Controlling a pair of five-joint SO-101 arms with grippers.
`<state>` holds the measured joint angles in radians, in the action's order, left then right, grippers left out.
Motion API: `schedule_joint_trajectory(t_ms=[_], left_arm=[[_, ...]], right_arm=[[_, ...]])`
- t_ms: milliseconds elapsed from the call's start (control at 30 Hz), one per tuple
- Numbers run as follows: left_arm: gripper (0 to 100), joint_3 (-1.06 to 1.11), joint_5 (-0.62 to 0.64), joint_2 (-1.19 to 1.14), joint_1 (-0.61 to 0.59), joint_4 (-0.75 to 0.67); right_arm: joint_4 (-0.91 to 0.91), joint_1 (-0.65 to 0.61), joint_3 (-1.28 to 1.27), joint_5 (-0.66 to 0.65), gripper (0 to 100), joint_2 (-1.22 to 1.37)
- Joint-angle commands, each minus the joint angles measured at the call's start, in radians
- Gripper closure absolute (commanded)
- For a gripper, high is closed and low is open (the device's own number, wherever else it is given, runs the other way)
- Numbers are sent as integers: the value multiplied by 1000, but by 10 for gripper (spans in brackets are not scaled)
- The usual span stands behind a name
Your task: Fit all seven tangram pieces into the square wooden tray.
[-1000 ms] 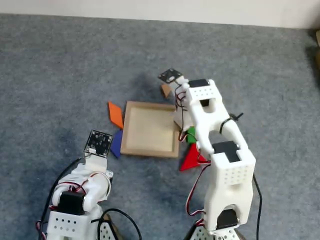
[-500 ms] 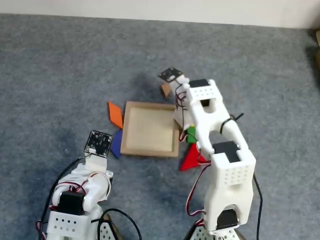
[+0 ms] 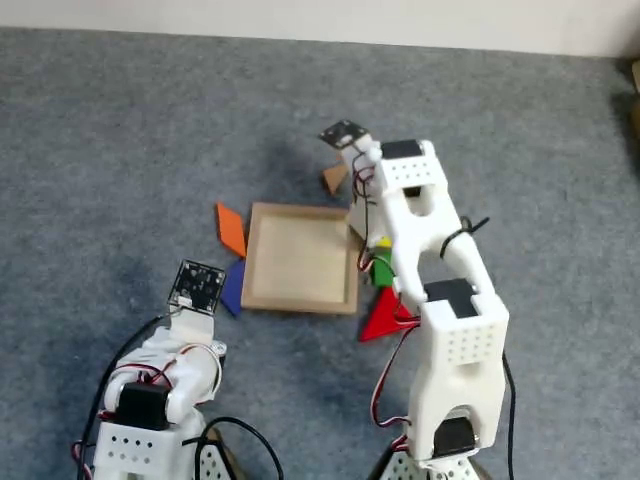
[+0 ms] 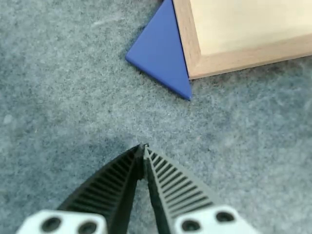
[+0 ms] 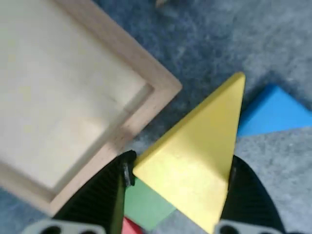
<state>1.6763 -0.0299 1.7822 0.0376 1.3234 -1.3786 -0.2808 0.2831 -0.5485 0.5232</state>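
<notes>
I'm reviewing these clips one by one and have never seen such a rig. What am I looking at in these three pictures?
Two small white robot arms stand side by side on a grey carpet. One picture looks down from above. The other two come from a camera on each arm's wrist. A square wooden tray lies in the middle, with nothing seen inside it. Around it lie an orange piece, a blue triangle, a red triangle, a green piece, a brown triangle and a light blue piece. The right tool grips a yellow triangle by the tray's corner. The left tool is shut and holds nothing.
</notes>
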Motion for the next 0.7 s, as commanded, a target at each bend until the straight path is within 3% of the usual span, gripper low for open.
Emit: schedule_joint_trajectory(t_ms=[0,100,367,667], left_arm=[[993,19,-8,33,-8,5],[993,19,-8,33,-8,5],[993,19,-8,33,-8,5],[993,19,-8,33,-8,5]], right_arm=[[-90,-5,130,-2,820,-50],[-173,-36,173,11,820,-76],[-320,-208,189,206,820,-189],[-248,-352,182,629,818,-217]])
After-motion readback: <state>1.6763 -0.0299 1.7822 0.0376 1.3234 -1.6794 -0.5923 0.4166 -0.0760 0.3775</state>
